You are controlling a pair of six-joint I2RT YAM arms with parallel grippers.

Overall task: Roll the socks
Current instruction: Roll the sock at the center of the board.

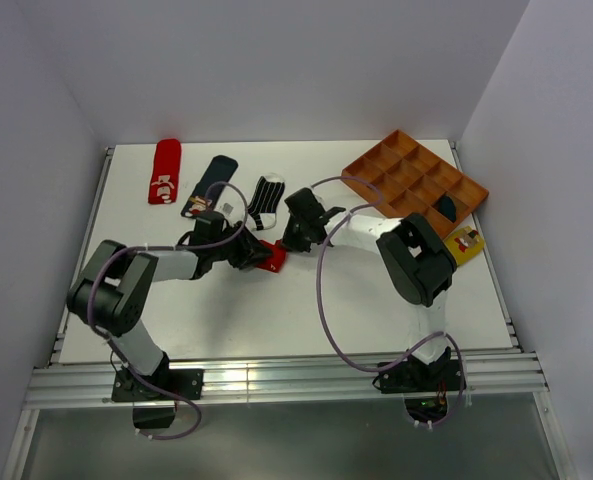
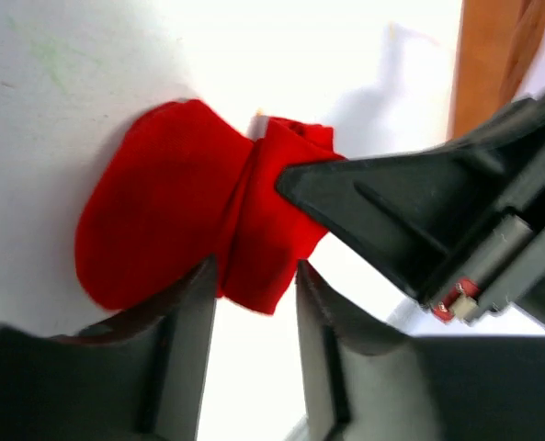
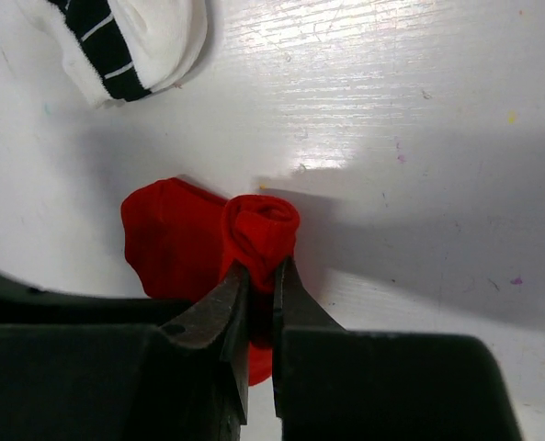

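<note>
A partly rolled red sock (image 1: 272, 257) lies mid-table between both grippers. My right gripper (image 3: 258, 266) is shut on its rolled end (image 3: 261, 228), pinching the roll between the fingertips. In the left wrist view the sock (image 2: 162, 220) spreads flat to the left of the roll. There my left gripper (image 2: 256, 266) stands open, its tips at the sock's near edge with a gap between the jaws. The right gripper's finger (image 2: 391, 211) reaches in from the right. From above, the left gripper (image 1: 251, 250) and right gripper (image 1: 294, 238) meet over the sock.
At the back lie a flat red sock with white marks (image 1: 164, 171), a navy sock with a patch (image 1: 208, 186) and a striped sock (image 1: 266, 200). An orange compartment tray (image 1: 414, 178) at the back right holds a navy sock (image 1: 446, 207). A mustard sock (image 1: 464, 243) lies beside it.
</note>
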